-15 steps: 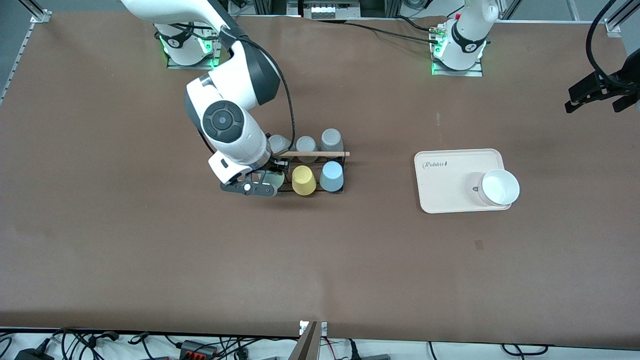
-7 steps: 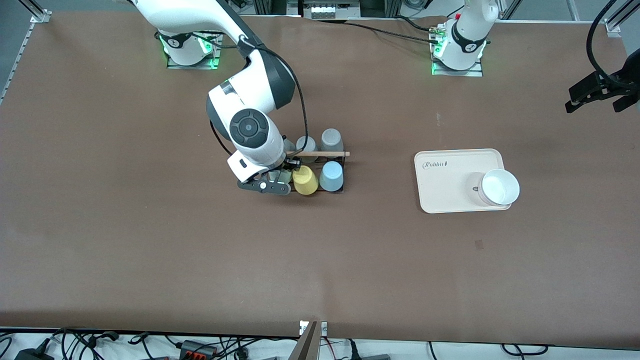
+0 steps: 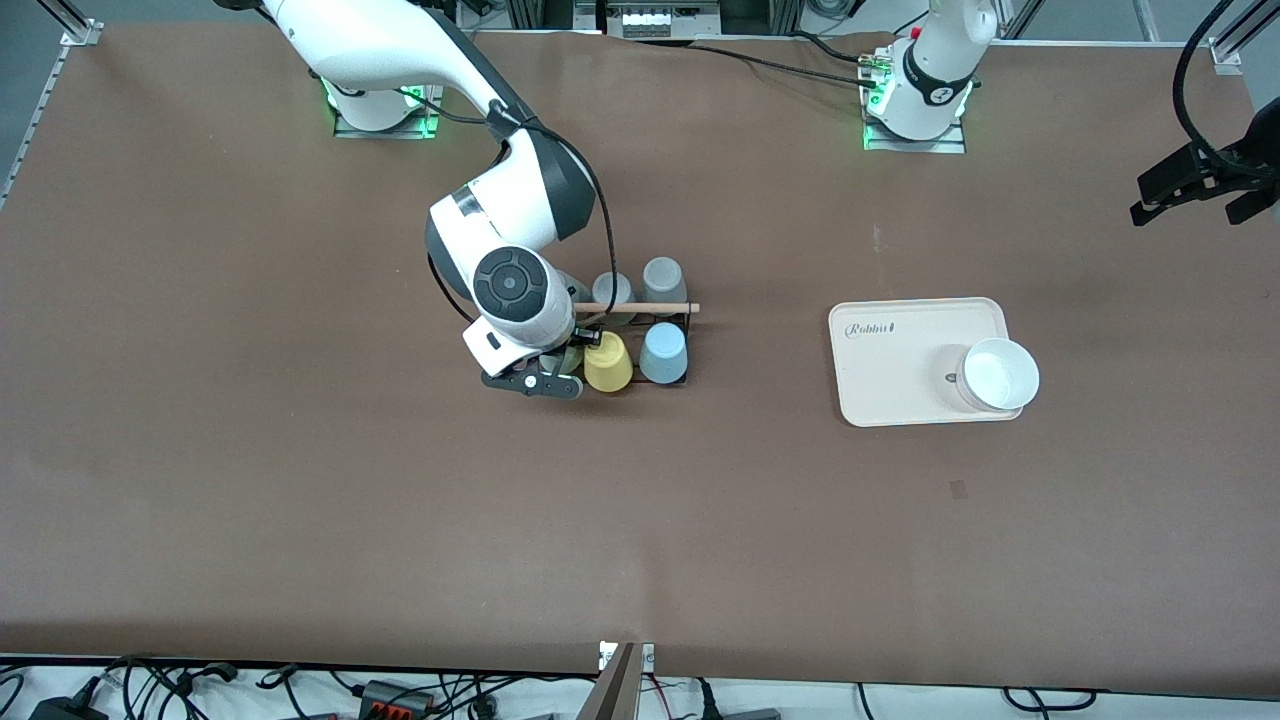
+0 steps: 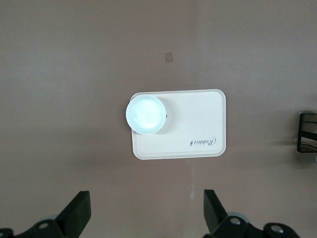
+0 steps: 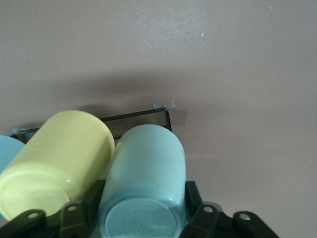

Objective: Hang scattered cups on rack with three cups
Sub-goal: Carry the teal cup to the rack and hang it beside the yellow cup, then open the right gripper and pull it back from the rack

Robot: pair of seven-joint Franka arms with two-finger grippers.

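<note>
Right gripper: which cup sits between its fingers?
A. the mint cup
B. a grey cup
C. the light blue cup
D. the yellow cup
A: in the right wrist view the right gripper has a finger on each side of the mint cup, with the yellow cup beside it on the rack.

Mint cup (image 3: pixel 572 357) mostly hidden under right hand (image 3: pixel 552 368).
</note>
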